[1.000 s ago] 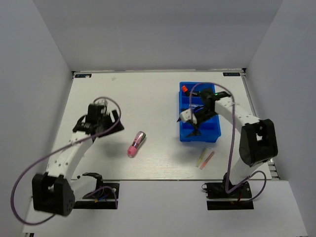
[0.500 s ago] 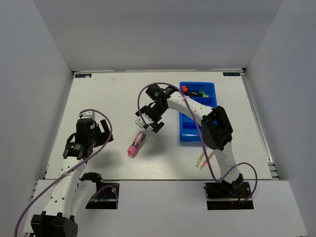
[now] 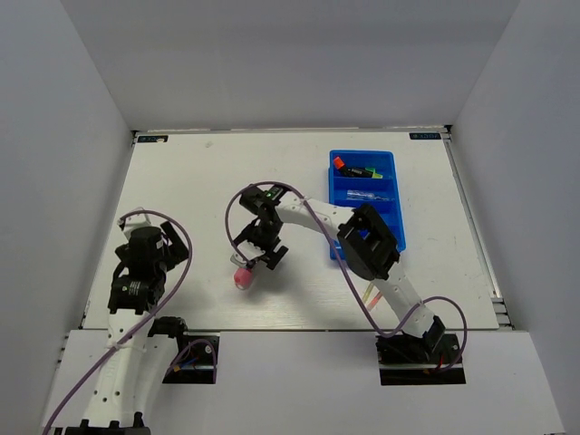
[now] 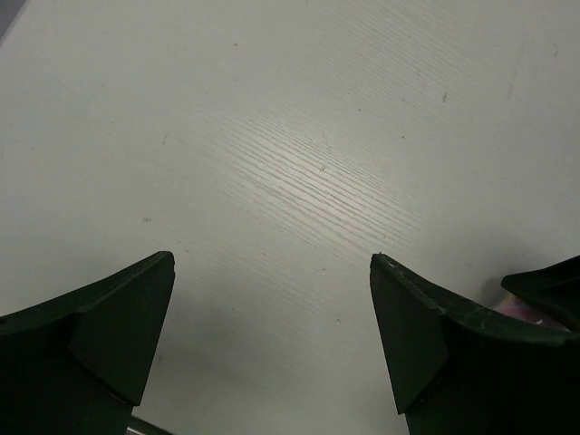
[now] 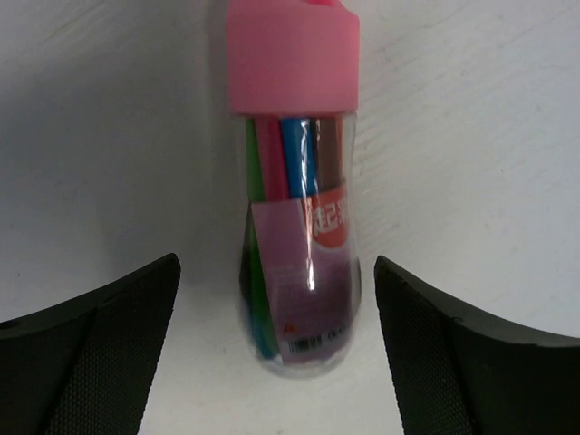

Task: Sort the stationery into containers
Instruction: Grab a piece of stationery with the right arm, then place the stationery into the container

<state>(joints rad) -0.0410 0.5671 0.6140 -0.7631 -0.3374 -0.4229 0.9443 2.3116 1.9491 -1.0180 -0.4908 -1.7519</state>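
Well to the left of the blue tray (image 3: 388, 217), flat on the white table (image 3: 208, 181): a clear tube (image 5: 292, 208) with a pink cap, packed with coloured pens in green, pink, blue and brown under a pink label. From the top camera, cap end turned away from the tray, toward the table's near edge.

Poised right over the tube, the right gripper (image 5: 275, 272), spread wide, one black finger (image 5: 100, 344) on either side and neither touching the plastic. Nothing gripped.

Inside the tray, in the far compartments: an orange-capped highlighter (image 3: 338, 163) at the far left corner, a green-capped highlighter (image 3: 367, 170) just right of it, and a clear pen (image 3: 362, 193) one compartment nearer. Near-left part of the tray hidden behind the right arm (image 3: 362, 240).

Just off the tray's near edge, on the table: thin yellow and pink pens (image 3: 369, 292), side by side, partly covered by that same arm.

Much farther left of the tray, by the table's left side: the left gripper (image 4: 272, 267), likewise open and holding nothing, only white tabletop showing between its two dark fingers.
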